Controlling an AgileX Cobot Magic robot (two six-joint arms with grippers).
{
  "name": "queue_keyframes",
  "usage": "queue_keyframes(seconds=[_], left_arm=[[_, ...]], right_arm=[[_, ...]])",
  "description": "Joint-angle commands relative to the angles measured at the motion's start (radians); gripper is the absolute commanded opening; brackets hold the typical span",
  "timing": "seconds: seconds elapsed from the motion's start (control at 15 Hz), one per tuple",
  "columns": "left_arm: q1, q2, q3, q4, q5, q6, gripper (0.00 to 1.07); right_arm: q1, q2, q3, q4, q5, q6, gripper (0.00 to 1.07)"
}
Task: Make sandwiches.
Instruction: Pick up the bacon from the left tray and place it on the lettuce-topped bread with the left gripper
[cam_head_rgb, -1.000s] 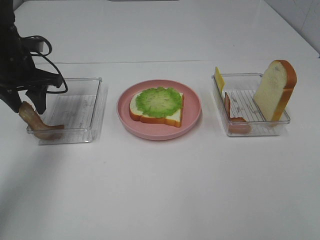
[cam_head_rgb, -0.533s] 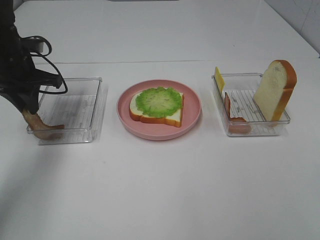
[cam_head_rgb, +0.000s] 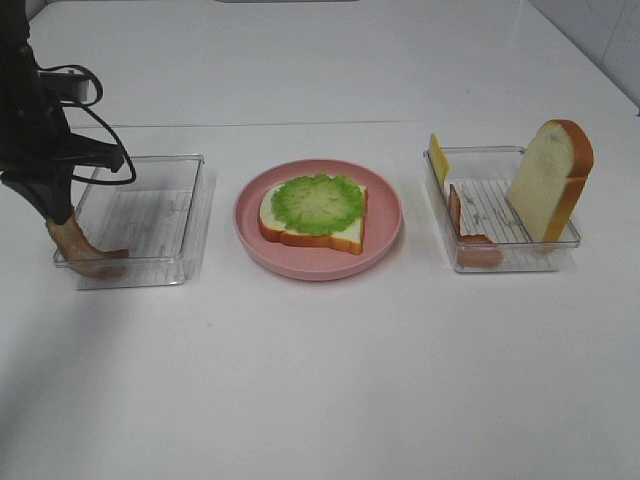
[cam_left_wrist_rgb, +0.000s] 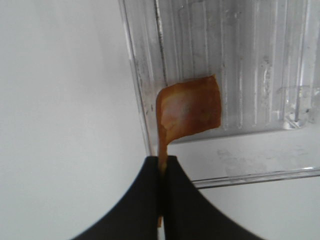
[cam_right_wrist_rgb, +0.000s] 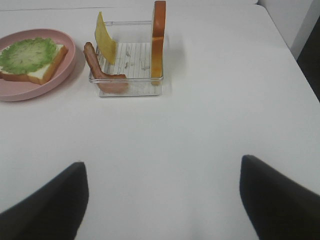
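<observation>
On the pink plate (cam_head_rgb: 385, 215) lies a bread slice (cam_head_rgb: 345, 232) topped with green lettuce (cam_head_rgb: 317, 203). My left gripper (cam_head_rgb: 58, 218) is shut on the upper end of a brown bacon strip (cam_head_rgb: 88, 258) at the left wall of the left clear tray (cam_head_rgb: 160, 215). The left wrist view shows the strip (cam_left_wrist_rgb: 190, 110) pinched between the closed fingers (cam_left_wrist_rgb: 145, 200), its lower end in the tray (cam_left_wrist_rgb: 250, 75). My right gripper (cam_right_wrist_rgb: 162, 161) hangs open over bare table, short of the right tray (cam_right_wrist_rgb: 127, 92). That tray holds a cheese slice (cam_head_rgb: 438, 158), another bacon strip (cam_head_rgb: 466, 232) and an upright bread slice (cam_head_rgb: 553, 182).
The two trays flank the plate in one row across the white table (cam_head_rgb: 320, 380). Black cables (cam_head_rgb: 95, 130) loop off the left arm above the left tray. The right arm does not show in the exterior high view.
The left gripper's jaws have closed on the bacon strip's upper end. The arm has not moved; the strip's lower end stays in the tray. Everything else is still.
</observation>
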Motion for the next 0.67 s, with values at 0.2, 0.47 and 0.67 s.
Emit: queue_keyframes(seconds=[0.2,0.47,0.67], left_arm=[[0.001,0.000,-0.135,-0.171,0.048,0.064,0.00],[0.001,0.000,-0.266,-0.404,0.008,0.158,0.00],[-0.003,0.003,-0.312,-0.710,-0.127,0.252,0.00]], right_arm=[[-0.006,-0.016,0.000,0.001,-0.008,0.002,0.78],[-0.006,-0.016,0.000,0.001,-0.008,0.002,0.78],[-0.006,-0.016,0.000,0.001,-0.008,0.002,0.78]])
